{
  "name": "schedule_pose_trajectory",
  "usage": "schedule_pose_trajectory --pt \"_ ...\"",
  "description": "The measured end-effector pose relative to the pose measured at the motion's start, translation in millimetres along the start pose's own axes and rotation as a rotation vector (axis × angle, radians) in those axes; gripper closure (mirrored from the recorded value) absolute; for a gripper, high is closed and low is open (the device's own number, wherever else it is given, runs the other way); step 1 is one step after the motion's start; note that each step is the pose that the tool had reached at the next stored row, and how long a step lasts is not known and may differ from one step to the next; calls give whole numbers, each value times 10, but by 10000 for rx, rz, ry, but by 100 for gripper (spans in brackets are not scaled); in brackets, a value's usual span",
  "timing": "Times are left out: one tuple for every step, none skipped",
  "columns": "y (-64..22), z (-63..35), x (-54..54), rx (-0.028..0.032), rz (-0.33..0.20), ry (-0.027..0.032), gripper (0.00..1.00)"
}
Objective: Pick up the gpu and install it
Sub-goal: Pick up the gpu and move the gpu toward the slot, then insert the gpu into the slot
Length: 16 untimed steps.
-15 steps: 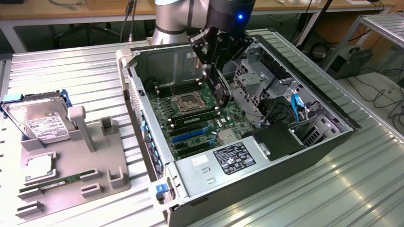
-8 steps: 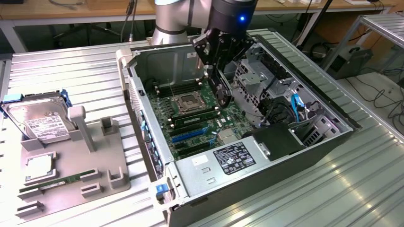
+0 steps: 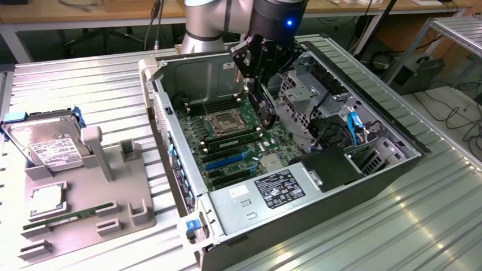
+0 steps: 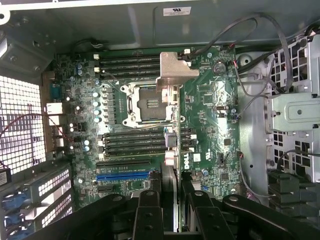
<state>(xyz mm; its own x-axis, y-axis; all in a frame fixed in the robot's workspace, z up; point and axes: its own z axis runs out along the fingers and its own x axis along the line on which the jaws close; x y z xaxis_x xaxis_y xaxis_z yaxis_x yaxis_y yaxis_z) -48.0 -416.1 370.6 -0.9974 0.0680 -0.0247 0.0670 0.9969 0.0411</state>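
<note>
Ribbed metal surface (image 3: 90,84), desks (image 3: 68,11) behind, cables (image 3: 459,113) on floor at exterior view's right. One open PC case (image 3: 391,164). One grey holder tray (image 3: 128,192) beside it with one hard drive (image 3: 45,144) and one RAM stick (image 3: 64,219). One gripper (image 3: 260,79) inside case, jaws pinching gpu (image 4: 172,100) upright, edge-on, over motherboard (image 3: 241,152) by CPU socket (image 3: 226,121).
</note>
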Motion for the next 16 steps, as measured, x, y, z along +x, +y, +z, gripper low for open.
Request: schedule_pose_trajectory --pt "0 0 0 0 0 0 74" --pt "0 0 0 -1 0 0 74" --pt "0 0 0 0 0 0 74" --pt "0 0 0 -1 0 0 74" --pt "0 0 0 0 0 0 74" --pt "0 0 0 0 0 0 74" --pt "0 0 0 0 0 0 74" --pt "0 0 0 0 0 0 74" --pt "0 0 0 -1 -19 1 74" --pt "0 0 0 -1 -51 2 74" --pt "0 0 0 -2 -77 3 74" --pt "0 0 0 -3 -114 4 74" --pt "0 0 0 -4 -148 5 74" --pt "0 0 0 -5 -172 7 74" --pt "0 0 0 -6 -231 9 74" --pt "0 0 0 -7 -291 12 74"
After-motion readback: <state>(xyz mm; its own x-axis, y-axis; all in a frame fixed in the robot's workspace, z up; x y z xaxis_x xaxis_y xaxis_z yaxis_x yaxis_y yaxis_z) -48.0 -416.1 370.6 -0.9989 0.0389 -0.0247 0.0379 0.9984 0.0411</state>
